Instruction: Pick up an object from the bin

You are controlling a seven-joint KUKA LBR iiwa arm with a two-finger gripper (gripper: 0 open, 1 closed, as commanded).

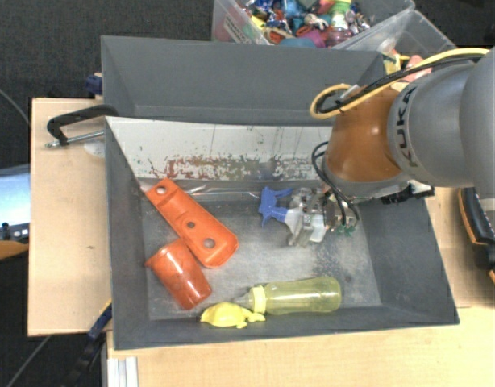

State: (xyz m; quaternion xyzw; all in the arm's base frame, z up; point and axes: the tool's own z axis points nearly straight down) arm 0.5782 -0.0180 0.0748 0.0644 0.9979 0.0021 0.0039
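Gripper [306,226] low in bin [409,264]; just beside sm. blue toy [273,203]

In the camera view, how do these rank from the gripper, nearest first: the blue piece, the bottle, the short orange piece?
1. Blue piece: just beside the gripper, toward the view's left.
2. Bottle: lying along the front wall.
3. Short orange piece: front left corner.

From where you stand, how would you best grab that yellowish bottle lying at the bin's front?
Probably grip the bottle across its wide body, coming straight down from above. It lies flat on its side with its length running left to right, and a yellow lump sits by its neck end, so the mid-body looks freest.
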